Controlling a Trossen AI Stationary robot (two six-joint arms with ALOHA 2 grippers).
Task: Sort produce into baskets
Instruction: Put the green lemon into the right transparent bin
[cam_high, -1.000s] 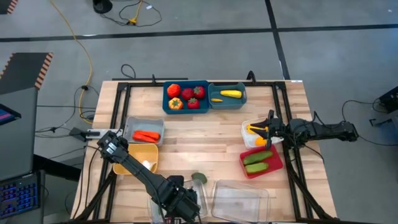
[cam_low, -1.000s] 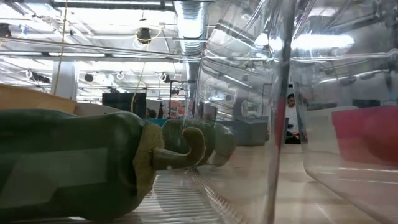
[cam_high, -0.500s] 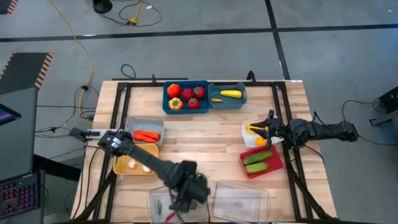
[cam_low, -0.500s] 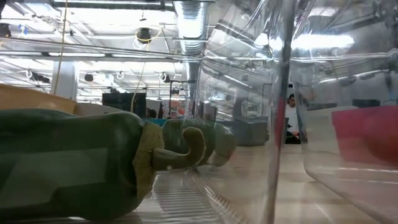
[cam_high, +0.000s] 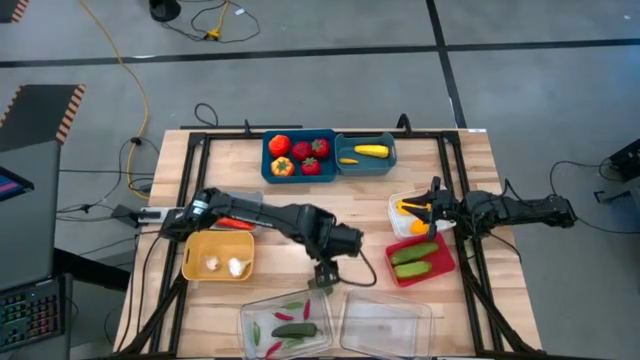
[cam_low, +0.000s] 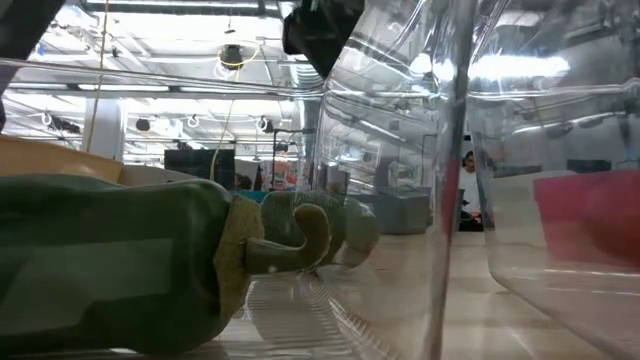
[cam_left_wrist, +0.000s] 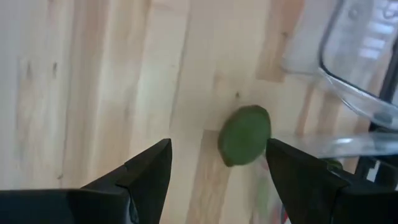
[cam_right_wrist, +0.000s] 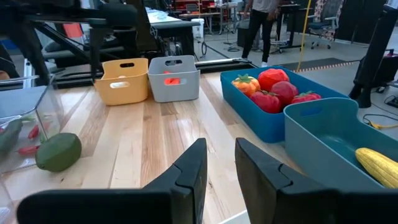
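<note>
A round green fruit (cam_left_wrist: 245, 135) lies on the bare wood just beyond the left clear tray (cam_high: 285, 325); it also shows in the right wrist view (cam_right_wrist: 58, 151). My left gripper (cam_left_wrist: 219, 149) is open above it, one finger on either side, not touching; in the high view (cam_high: 324, 278) it covers most of the fruit. That tray holds a green pepper (cam_low: 110, 265) and red and green chillies. My right gripper (cam_high: 428, 208) waits, slightly open and empty, at the white bin (cam_high: 400, 203).
Far side: a teal bin (cam_high: 298, 155) with red produce and a teal bin (cam_high: 365, 152) with yellow pieces. Left: a grey bin (cam_high: 232, 215) and a tan-yellow bin (cam_high: 218, 255). Right: a red bin (cam_high: 420, 258) with green pieces. Another clear tray (cam_high: 385, 322) stands near.
My left gripper has moved from over the left clear tray toward the table's far edge and a little right, ending above the green fruit. The tray's peppers, covered by the arm before, now show. My right arm has kept still.
</note>
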